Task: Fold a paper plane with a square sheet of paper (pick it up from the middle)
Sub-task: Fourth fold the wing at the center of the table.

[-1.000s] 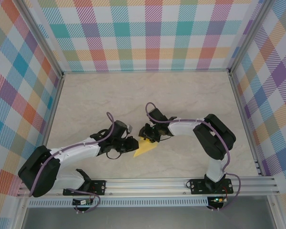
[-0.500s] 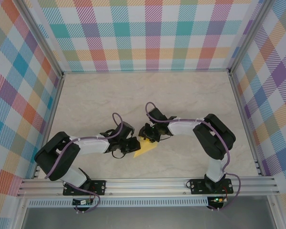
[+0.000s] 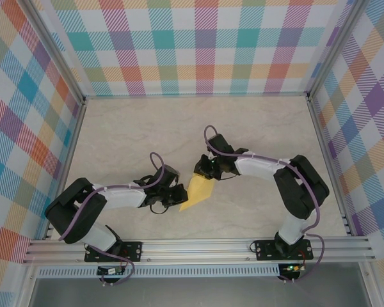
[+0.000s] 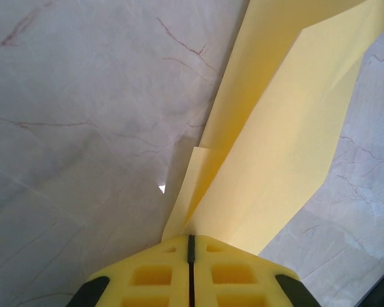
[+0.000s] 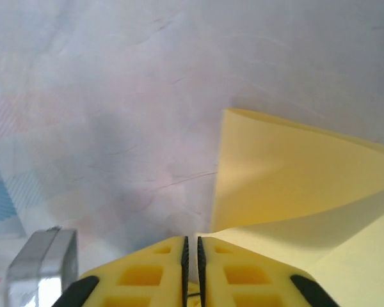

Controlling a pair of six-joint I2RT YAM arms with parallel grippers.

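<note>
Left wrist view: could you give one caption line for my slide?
Left tool shut on the folded yellow paper, marble table beneath.

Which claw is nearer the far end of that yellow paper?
Right. The right gripper is over the paper at its far end; the left gripper pinches its near left edge.

This looks like a robotics lab test cell, though little beyond it can be seen. A marble-patterned tabletop (image 3: 147, 134) has pastel checked cloth walls (image 3: 198, 45) behind and beside it. An aluminium rail (image 3: 198, 246) along its near edge carries the left arm (image 3: 115, 192) and right arm (image 3: 262, 167).
</note>
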